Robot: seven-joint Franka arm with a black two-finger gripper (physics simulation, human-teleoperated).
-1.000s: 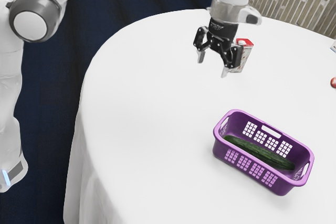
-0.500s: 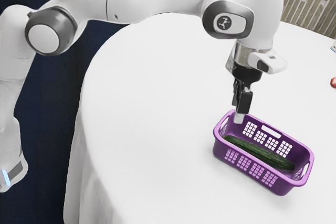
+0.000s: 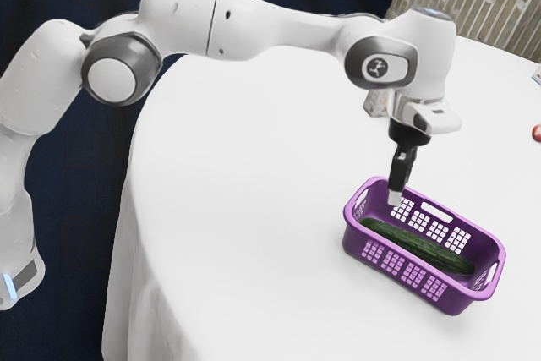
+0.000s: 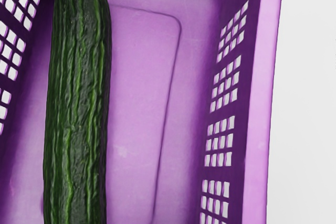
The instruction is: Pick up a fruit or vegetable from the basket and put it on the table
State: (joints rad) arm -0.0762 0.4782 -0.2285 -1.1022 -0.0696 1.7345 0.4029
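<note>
Jaws nearer now, cucumber (image 4: 79, 103) below.

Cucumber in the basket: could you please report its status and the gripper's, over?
Gripper over purple basket. Cucumber inside, lying lengthwise, nothing on top. Basket walls around it; could crowd the grasp.

At the exterior view's right edge, a red thing (image 3: 537, 133) is cut off; upper right, the arm (image 3: 423, 61) partly hides a box (image 3: 374, 106). The wrist view's upper and lower edges crop the cucumber (image 4: 79, 103).
</note>
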